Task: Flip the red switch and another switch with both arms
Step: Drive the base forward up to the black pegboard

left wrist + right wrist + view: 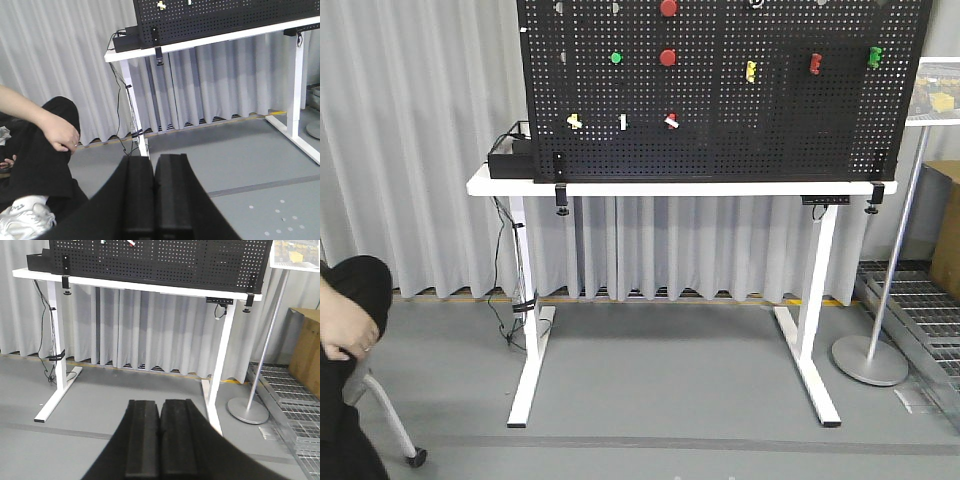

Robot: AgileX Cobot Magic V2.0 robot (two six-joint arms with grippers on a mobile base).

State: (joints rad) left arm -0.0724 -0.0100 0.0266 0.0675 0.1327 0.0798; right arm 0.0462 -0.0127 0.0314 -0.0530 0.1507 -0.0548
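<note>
The red switch [671, 121] is a small red lever with a white tip, low on the black pegboard [720, 120]. The pale yellow switch [574, 121] sits on the same row to its left. The left wrist view catches the yellow switch [161, 5] at its top edge. The right wrist view catches the red switch [131, 242] at its top edge. Neither arm shows in the front view. My left gripper [154, 157] is shut with nothing in it, low over the floor and far from the board. My right gripper [160, 402] is likewise shut on nothing.
The pegboard stands on a white table [510, 185] with a black box [510, 160] at its left end. A white upright toggle [623, 122] and round red buttons [667, 57] share the board. A seated person [50, 130] is at left. A sign stand [247, 410] is at right.
</note>
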